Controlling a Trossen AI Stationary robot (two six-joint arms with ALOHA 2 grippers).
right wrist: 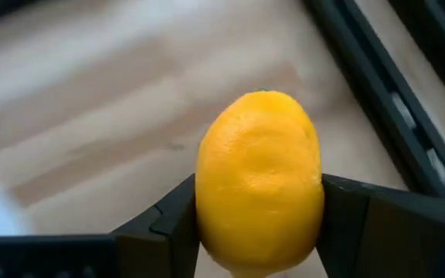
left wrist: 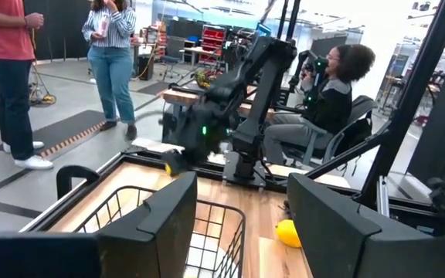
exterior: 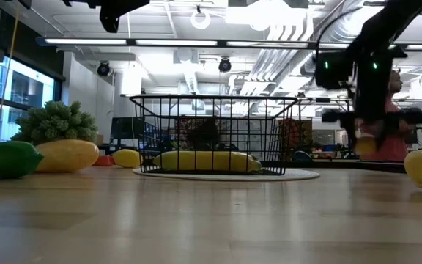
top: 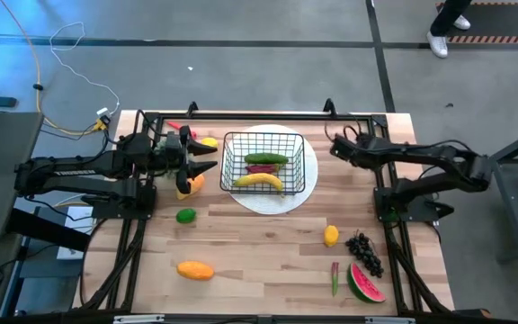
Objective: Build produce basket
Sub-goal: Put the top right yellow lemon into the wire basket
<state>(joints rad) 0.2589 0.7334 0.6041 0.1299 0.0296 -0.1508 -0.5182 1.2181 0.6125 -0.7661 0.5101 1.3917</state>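
The black wire basket (top: 263, 160) stands on a round white plate (top: 306, 184) at the table's middle back. It holds a green cucumber (top: 265, 158), a yellow banana (top: 259, 181) and a reddish piece between them. My right gripper (top: 338, 148) hovers just right of the basket, shut on a yellow lemon (right wrist: 259, 181), which also shows in the low view (exterior: 365, 144). My left gripper (top: 203, 155) hangs open and empty above the table, just left of the basket, and its fingers (left wrist: 168, 224) look across the basket's rim (left wrist: 207, 205). My right gripper pinches the lemon between its two fingers, one on each opposite side of its middle (right wrist: 207, 201). The lemon's ends stick out past the fingers (right wrist: 354, 216). It is lifted clear of the table, right of the basket.
On the table lie a lime (top: 185, 216), an orange mango (top: 195, 269), a second lemon (top: 331, 236), dark grapes (top: 364, 252), a watermelon slice (top: 364, 283) and a thin red-green piece (top: 334, 277). More yellow pieces (top: 190, 184) lie under my left arm. People stand and sit beyond the table.
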